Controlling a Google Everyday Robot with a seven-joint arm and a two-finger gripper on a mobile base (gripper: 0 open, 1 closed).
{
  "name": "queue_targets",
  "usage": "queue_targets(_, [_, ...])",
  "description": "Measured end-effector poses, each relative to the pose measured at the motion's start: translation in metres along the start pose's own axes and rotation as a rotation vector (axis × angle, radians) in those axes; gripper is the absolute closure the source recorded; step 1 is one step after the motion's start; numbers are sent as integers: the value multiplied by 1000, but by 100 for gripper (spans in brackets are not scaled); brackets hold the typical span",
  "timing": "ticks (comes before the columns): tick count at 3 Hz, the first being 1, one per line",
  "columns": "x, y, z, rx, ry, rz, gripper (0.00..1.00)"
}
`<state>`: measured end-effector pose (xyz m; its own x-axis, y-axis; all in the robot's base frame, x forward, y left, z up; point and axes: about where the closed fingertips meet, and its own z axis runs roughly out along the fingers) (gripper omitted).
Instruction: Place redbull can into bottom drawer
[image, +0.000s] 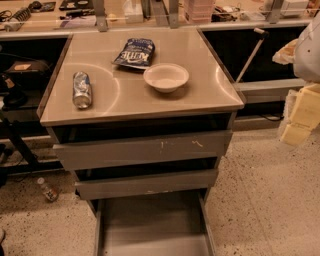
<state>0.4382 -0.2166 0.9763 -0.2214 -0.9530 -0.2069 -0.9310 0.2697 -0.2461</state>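
The redbull can (82, 90) lies on its side on the left part of the cabinet's steel top (210, 90). The bottom drawer (150, 227) is pulled out toward me, and the bare grey floor I can see holds nothing. My gripper (300, 117) shows as pale yellow blocks below a white arm at the right edge, beside the cabinet and far from the can. It holds nothing that I can see.
A white bowl (166, 76) and a dark blue crisp bag (134, 53) sit on the top, right of the can. The two upper drawers (145, 150) are slightly ajar. A small bottle (48, 190) lies on the floor at the left. Dark shelving stands on both sides.
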Motion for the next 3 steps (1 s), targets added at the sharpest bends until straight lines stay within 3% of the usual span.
queue_targets(1, [0, 0, 0, 0, 0, 0, 0])
queue_targets(2, [-24, 1, 4, 16, 7, 17, 0])
queue_targets(3, [-67, -4, 16, 34, 62, 49, 0])
